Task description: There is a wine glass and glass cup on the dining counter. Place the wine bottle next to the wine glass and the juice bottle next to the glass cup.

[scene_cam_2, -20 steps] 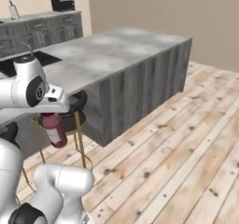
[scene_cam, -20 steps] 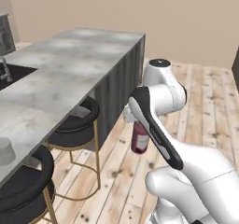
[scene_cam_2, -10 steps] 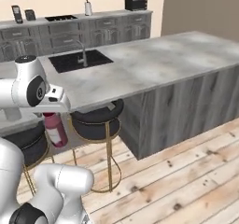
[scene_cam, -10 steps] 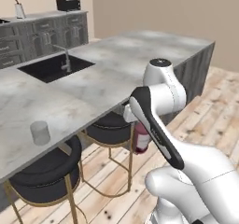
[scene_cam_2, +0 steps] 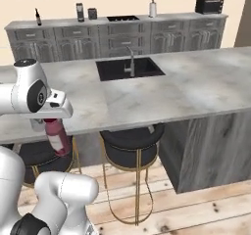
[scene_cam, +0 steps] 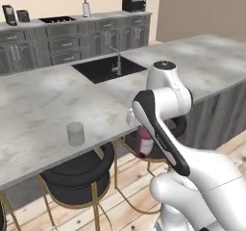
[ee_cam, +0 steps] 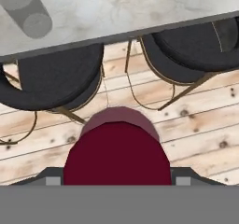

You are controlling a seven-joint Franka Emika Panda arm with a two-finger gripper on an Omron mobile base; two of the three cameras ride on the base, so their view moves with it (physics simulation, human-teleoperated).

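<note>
**Mia:** What is the hand (scene_cam_2: 49,124) doing?

**Ben:** It is clamped on the juice bottle (scene_cam_2: 58,136), up near the top. The bottle hangs down from the hand, above the wooden floor (scene_cam_2: 206,204), just in front of the edge of the surface (scene_cam_2: 196,87).

**Mia:** What does the bottle look like?

**Ben:** It is short and fat, pinkish red and smooth. In the hand view its cap (ee_cam: 116,155) is a big round dark red shape, with the pink shoulders peeking out behind it. In the left base view the bottle (scene_cam: 144,142) is partly behind the white arm.

**Mia:** And the glass cup?

**Ben:** The glass cup (scene_cam: 75,134) stands on the surface near its front edge, off to the left of the bottle. It is short, round and see-through, a bit milky. From the hand view it (ee_cam: 25,8) lies in the top left corner.

**Mia:** What is the surface made of?

**Ben:** Grey stone with cloudy marks, flat and wide. A black sink (scene_cam_2: 128,68) is sunk into it, with a thin metal faucet (scene_cam_2: 131,62). The side panels are dark grey with stripes.

**Mia:** What is under it?

**Ben:** Round black stools (scene_cam_2: 131,148) with thin gold legs. The floor is pale wood planks with dark knots.
</note>
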